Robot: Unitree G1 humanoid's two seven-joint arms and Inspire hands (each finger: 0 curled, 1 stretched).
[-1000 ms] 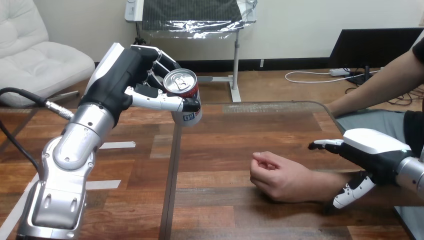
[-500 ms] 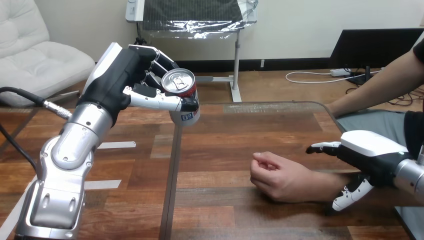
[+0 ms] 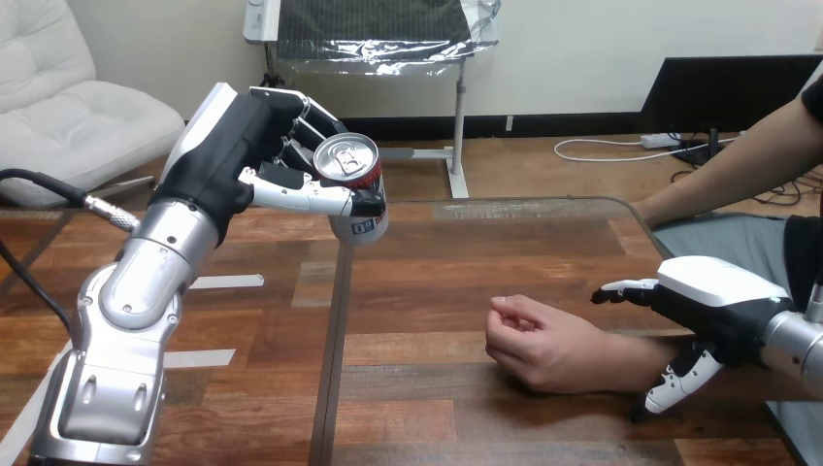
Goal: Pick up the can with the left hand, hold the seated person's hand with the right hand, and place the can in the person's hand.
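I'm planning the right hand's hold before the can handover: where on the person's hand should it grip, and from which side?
Probably the wrist, from the view's right: the person's hand lies loosely curled on the table, forearm running right, and the open right hand straddles that forearm, fingers far side, thumb near side.

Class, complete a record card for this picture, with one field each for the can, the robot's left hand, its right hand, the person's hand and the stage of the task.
Can: gripped in the left hand, top towards the camera, well apart from the person's hand
Left hand: fingers and thumb curled round the can, raised at the table's left
Right hand: open, fingers straight, over the person's forearm, not curled round it
Person's hand: loosely curled, resting on the table
Stage: can picked up; not yet handed over
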